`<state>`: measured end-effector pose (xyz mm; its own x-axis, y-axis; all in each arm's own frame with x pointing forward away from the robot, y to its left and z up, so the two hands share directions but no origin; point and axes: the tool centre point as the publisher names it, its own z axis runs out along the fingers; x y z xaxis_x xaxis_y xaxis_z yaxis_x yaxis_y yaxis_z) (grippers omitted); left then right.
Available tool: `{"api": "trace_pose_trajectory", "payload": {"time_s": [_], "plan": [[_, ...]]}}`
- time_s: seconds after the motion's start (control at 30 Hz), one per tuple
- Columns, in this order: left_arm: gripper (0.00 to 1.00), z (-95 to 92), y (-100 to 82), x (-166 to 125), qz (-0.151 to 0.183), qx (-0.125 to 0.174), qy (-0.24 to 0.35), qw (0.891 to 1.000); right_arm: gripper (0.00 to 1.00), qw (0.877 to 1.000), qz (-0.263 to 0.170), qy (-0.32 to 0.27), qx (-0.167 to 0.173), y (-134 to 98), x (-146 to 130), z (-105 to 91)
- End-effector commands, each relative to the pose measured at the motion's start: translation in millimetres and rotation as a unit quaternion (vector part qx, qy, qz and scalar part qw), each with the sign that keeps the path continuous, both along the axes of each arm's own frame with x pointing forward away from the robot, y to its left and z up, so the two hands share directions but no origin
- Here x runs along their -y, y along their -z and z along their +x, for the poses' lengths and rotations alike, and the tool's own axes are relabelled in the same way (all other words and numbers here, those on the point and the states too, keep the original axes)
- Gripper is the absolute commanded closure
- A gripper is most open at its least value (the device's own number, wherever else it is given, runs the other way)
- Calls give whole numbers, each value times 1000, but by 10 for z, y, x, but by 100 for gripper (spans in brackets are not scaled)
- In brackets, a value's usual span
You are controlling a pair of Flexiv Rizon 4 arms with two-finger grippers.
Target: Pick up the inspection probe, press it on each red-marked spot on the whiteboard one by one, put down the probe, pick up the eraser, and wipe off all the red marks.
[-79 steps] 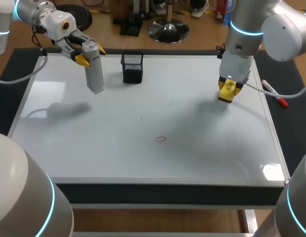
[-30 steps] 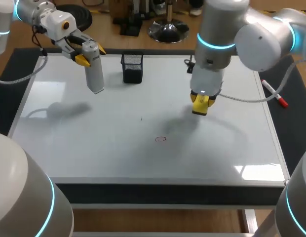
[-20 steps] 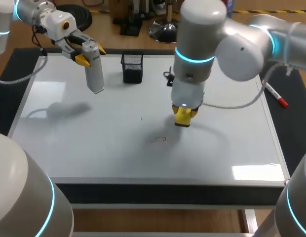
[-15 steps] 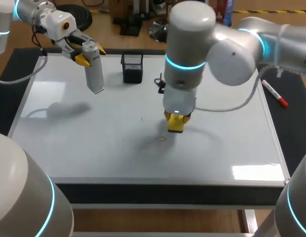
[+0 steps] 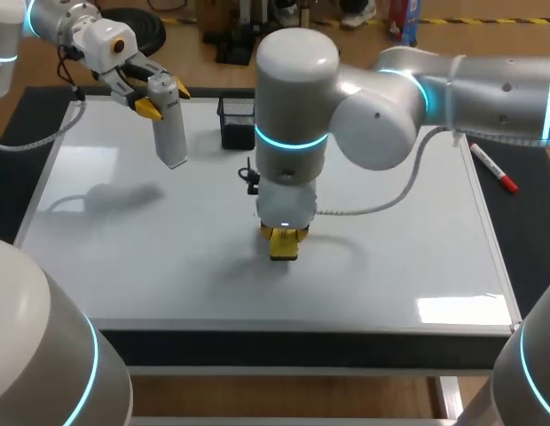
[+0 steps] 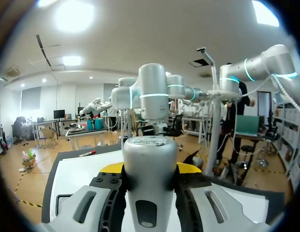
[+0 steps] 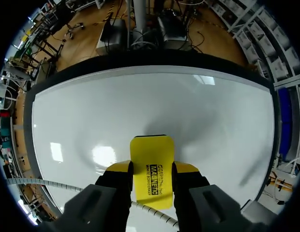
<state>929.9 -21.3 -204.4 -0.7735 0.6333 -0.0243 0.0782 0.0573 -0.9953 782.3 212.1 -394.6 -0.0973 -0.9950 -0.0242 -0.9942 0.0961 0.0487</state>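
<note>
— While the right gripper (image 5: 283, 241) clamps the eraser (image 7: 151, 157), where is it?
— Mid-whiteboard (image 5: 399, 222), toward the front edge; the left gripper (image 5: 164, 98) grips the probe (image 5: 172, 138) above the far-left corner.

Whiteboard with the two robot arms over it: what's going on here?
The right arm's fingers grip a yellow eraser, held low over the whiteboard near its front middle, apparently to wipe it. The left arm's fingers hold a silver probe up over the far left corner, beside a black mesh cup. No red mark shows just now.
</note>
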Motion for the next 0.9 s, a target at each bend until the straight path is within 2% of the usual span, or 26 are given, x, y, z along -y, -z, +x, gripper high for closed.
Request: {"api": "trace_pose_trajectory", "payload": {"time_s": [0.03, 0.57, 0.9], "plan": [[100, 12, -4, -6, 0, 0, 2, 1000, 100, 1000, -16, -6, -2, 63, -94, -5], [100, 12, -4, -6, 0, 0, 2, 1000, 100, 999, -30, -22, -18, 226, -70, -2], [100, 12, -4, -6, 0, 0, 2, 1000, 100, 999, -32, -9, -35, 346, 60, 15]]}}
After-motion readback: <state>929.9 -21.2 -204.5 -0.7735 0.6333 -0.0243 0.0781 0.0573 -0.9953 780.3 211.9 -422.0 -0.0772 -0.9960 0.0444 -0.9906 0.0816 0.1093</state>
